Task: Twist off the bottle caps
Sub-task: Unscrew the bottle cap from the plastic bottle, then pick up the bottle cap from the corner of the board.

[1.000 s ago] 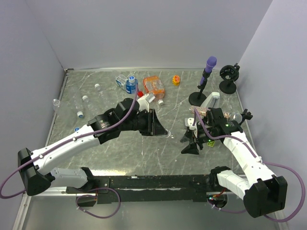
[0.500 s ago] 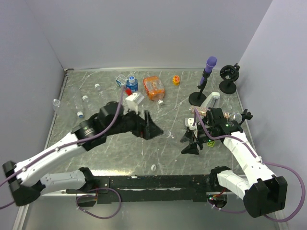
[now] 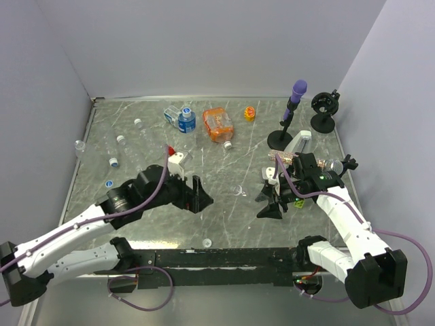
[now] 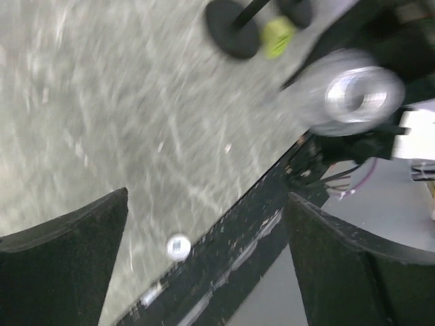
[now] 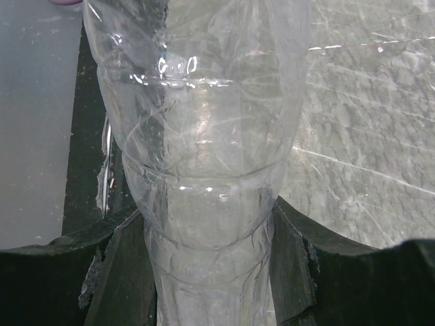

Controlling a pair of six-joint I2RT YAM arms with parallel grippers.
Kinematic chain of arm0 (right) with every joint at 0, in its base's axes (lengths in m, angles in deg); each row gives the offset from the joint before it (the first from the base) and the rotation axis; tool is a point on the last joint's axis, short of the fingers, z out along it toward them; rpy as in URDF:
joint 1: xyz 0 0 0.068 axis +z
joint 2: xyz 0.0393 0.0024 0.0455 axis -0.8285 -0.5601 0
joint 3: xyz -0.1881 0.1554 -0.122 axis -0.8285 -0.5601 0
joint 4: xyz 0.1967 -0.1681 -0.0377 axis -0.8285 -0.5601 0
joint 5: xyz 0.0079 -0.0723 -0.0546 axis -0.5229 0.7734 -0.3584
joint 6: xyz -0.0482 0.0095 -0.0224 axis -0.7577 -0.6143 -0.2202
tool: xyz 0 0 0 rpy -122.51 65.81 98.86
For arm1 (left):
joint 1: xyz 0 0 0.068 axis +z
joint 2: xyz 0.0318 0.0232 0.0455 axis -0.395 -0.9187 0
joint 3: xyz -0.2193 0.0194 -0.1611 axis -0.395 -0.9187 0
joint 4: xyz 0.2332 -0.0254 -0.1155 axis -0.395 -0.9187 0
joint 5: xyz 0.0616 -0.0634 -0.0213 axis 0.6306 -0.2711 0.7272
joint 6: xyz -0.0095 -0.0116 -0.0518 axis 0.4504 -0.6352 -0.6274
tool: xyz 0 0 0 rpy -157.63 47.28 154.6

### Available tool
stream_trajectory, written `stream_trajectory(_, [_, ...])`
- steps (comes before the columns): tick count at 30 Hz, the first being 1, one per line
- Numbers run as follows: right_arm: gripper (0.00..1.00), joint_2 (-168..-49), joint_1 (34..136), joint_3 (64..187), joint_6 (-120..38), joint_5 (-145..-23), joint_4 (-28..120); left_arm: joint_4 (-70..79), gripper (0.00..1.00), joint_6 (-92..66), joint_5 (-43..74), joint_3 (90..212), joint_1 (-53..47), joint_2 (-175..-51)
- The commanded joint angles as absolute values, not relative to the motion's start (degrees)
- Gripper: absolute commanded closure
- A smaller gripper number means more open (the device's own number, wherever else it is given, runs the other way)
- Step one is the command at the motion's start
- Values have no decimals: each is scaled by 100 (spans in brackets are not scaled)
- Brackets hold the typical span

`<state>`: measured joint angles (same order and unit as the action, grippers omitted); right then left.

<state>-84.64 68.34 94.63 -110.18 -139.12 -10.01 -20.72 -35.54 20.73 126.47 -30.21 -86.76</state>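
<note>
My right gripper (image 3: 273, 197) is shut on a clear plastic bottle (image 5: 204, 136), its black fingers (image 5: 126, 272) pressing both sides of the narrow waist. The bottle's open, capless mouth (image 4: 353, 95) shows blurred in the left wrist view and points left at mid-table (image 3: 238, 191). My left gripper (image 3: 197, 193) hangs open and empty to the left of that mouth (image 4: 207, 197). A loose white cap (image 3: 208, 242) lies on the table near the front edge (image 4: 178, 247). More clear bottles with white caps (image 3: 121, 138) and blue caps (image 3: 113, 162) lie at the far left.
A blue-labelled bottle (image 3: 185, 121), an orange container (image 3: 217, 124), a yellow cap (image 3: 250, 113) and a small white cap (image 3: 229, 144) sit at the back. A purple-topped black stand (image 3: 293, 112) and a second black stand (image 3: 323, 112) are at the back right. The black front rail (image 3: 224, 258) runs below.
My left gripper opened, let go of the white cap and drew back left and toward the front. The cap dropped to the table near the front edge. The right arm stayed still.
</note>
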Motion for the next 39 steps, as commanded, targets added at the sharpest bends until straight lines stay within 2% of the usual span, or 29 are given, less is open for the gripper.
stream_trajectory(1, [87, -8394, 6868, 9609, -11168, -14043, -933, -3035, 11, -4472, 2209, 12406, -2991, -9251])
stream_trajectory(4, [87, -8385, 6868, 9618, -11177, -14061, -942, -3073, 33, -4815, 1919, 12020, -3113, -9463])
stream_trajectory(6, [87, -8385, 6868, 9618, -11177, -14069, -942, -2932, 42, -5027, 1945, 11782, -3289, -9516])
stream_trajectory(8, [87, -8394, 6868, 9627, -11177, -14061, -951, -2870, 45, -5176, 1988, 11659, -3464, -9691])
stream_trajectory(17, [87, -8403, 6868, 9618, -11160, -14034, -934, -2395, 46, -5282, 2190, 11948, -4062, -11044])
stream_trajectory(25, [87, -8411, 6868, 9627, -11160, -14034, -942, -2554, 54, -5265, 2375, 12431, -4423, -12011])
stream_trajectory(32, [87, -8385, 6860, 9618, -11151, -14008, -933, -3019, 76, -5273, 2700, 12757, -4608, -12600])
stream_trajectory(38, [87, -8368, 6868, 9618, -11151, -14008, -933, -3625, 99, -5405, 3174, 12810, -4643, -12681])
stream_trajectory(39, [87, -8376, 6868, 9618, -11151, -14017, -933, -3817, 99, -5484, 3332, 12810, -4634, -12584])
